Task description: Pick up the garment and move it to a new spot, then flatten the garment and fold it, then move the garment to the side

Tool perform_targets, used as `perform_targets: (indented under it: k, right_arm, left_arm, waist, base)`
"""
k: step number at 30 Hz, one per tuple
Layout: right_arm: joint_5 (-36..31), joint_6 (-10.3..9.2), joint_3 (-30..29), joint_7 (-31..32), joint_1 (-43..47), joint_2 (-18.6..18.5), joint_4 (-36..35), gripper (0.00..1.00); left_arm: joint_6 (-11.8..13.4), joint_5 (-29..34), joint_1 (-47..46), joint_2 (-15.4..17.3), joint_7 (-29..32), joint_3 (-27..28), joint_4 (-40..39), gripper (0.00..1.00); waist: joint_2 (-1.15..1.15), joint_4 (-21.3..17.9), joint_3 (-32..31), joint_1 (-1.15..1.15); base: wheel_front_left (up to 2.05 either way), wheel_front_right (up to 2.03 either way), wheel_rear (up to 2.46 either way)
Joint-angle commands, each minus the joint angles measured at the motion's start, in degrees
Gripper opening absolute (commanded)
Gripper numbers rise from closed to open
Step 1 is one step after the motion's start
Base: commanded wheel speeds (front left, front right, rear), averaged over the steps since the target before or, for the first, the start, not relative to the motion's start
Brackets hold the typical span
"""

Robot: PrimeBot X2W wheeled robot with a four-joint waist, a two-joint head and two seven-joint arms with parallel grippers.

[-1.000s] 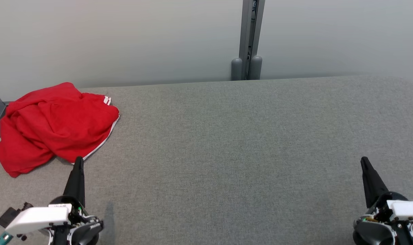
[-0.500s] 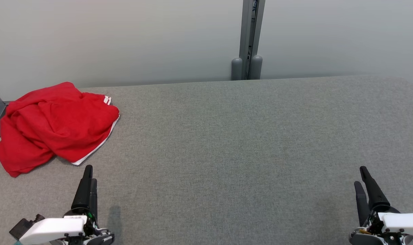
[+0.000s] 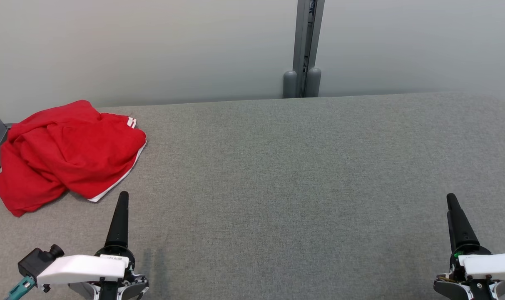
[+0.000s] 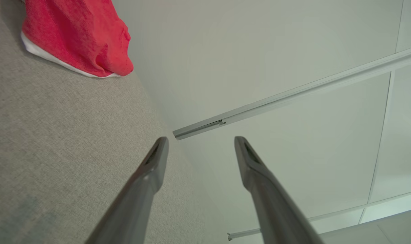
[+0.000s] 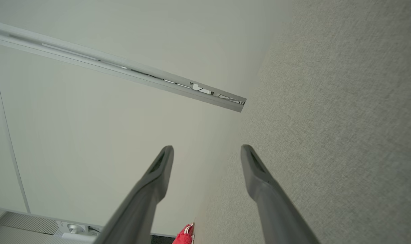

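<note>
With left claw (image 4: 201, 140) and right claw (image 5: 207, 149) spread wide, a shallow pinch was judged likely to drag the garment (image 3: 65, 150) off the surface's (image 3: 277, 175) left edge.

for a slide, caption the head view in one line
Crumpled red cloth garment at far left of grey fabric table, left claw and right claw open.

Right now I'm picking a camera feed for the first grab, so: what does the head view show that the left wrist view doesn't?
Head view adds: the whole crumpled red garment at the far left of the table, and the right hand far off at the lower right. Left wrist view adds: the left hand's two fingers standing apart, open, with nothing between them. Both share: the garment's white-edged hem, the grey table and the pale wall.
</note>
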Motion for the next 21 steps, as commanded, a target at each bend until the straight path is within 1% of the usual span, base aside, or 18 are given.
perform_targets:
  k: [1,7,12,13,14,21]
  right_arm:
    - [-2.33,0.06,0.01,-0.79,-0.49,-0.61,-1.67,1.0]
    - [-7.54,0.06,0.54,-2.09,0.06,-0.69,-3.24,1.0]
    - [-12.27,0.07,0.82,-3.14,0.37,-0.74,-4.31,1.0]
    - [-13.6,0.07,0.9,-3.32,0.44,-0.75,-4.62,1.0]
    - [-13.6,0.07,0.9,-3.32,0.44,-0.75,-4.62,1.0]
    - [-22.25,0.07,1.7,-4.7,1.01,-0.82,-6.35,1.0]
  left_arm:
    - [0.57,2.54,-1.97,0.6,-0.67,-0.67,-1.59,1.0]
    - [1.78,8.74,-1.98,0.65,-1.98,-2.41,-2.36,1.0]
    - [3.27,14.53,-1.96,0.68,-3.01,-3.43,-2.75,1.0]
    - [3.57,15.46,-1.92,0.69,-3.2,-3.61,-2.83,1.0]
    - [3.57,15.46,-1.92,0.69,-3.2,-3.61,-2.83,1.0]
    - [4.94,22.94,-1.7,0.74,-4.59,-5.04,-2.92,1.0]
  waist:
    - [0.0,0.02,-0.02,0.0]
    - [0.0,0.06,-0.09,0.0]
    - [0.0,0.1,-0.13,0.0]
    - [0.0,0.1,-0.13,0.0]
    - [0.0,0.1,-0.13,0.0]
    - [0.0,0.19,-0.18,0.0]
  base:
    - [0.0,0.0,0.0]
    - [0.0,0.0,0.0]
    - [0.0,0.0,0.0]
    - [0.0,0.0,0.0]
    - [0.0,0.0,0.0]
    - [0.0,0.0,0.0]
